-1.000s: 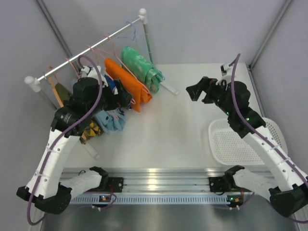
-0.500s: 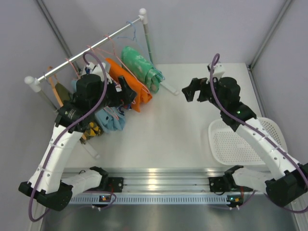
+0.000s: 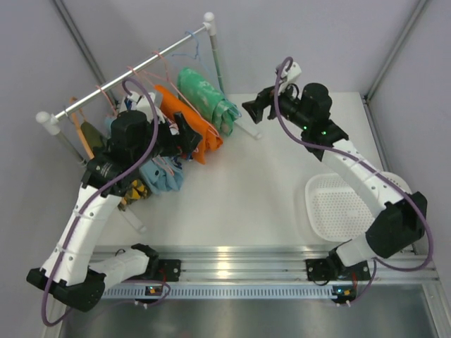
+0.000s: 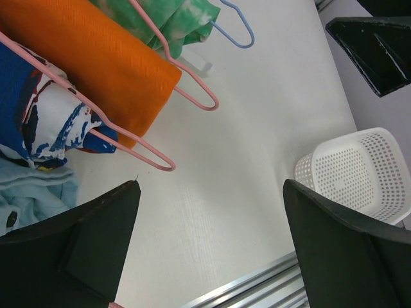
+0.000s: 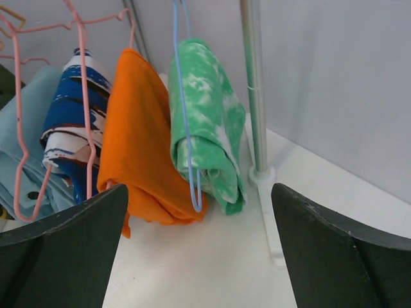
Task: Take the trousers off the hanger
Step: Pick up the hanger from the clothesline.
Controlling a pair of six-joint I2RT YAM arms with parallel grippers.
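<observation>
White table (image 3: 239,190), trousers (image 3: 169,172) hung on rail (image 3: 176,41): right gripper (image 3: 254,107) now nearer mint-green pair (image 3: 208,98), left gripper (image 3: 187,137) beside orange pair (image 3: 189,125), all jaws apart.

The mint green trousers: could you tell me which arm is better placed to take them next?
Probably right: the open right gripper faces the mint green trousers directly, while the left gripper sits beyond the orange pair.
</observation>
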